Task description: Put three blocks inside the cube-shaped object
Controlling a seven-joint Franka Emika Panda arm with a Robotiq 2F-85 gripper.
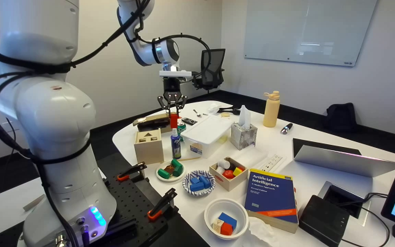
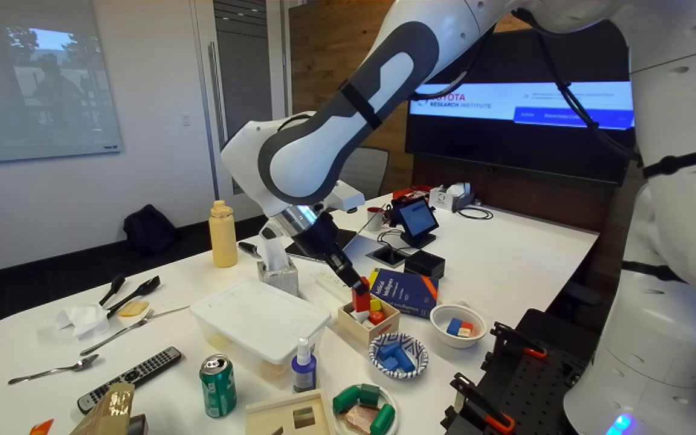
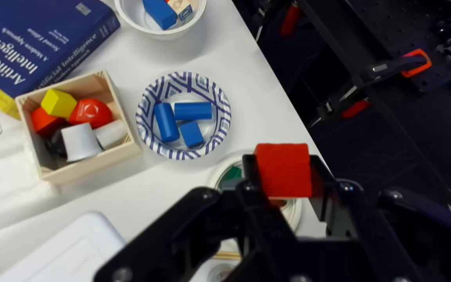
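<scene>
My gripper [image 1: 173, 113] is shut on a red block [image 1: 174, 121] and holds it upright in the air above the table. The red block also shows between the fingertips in the wrist view [image 3: 284, 170] and in an exterior view [image 2: 360, 297]. The cube-shaped object [image 1: 148, 148] is a light wooden box with shaped holes on top, below and to one side of my gripper. In an exterior view the box [image 2: 263, 414] is cut off by the lower edge. It is out of the wrist view. Blue blocks [image 3: 193, 111] lie in a patterned bowl [image 3: 147, 113].
A purple spray bottle [image 1: 176, 145] and a green can [image 2: 218, 386] stand near the box. Around are a plate of green blocks [image 1: 165, 173], an open wooden tray [image 3: 92, 166] of mixed blocks, a white bowl [image 1: 208, 214], and a lidded plastic bin [image 2: 257, 314].
</scene>
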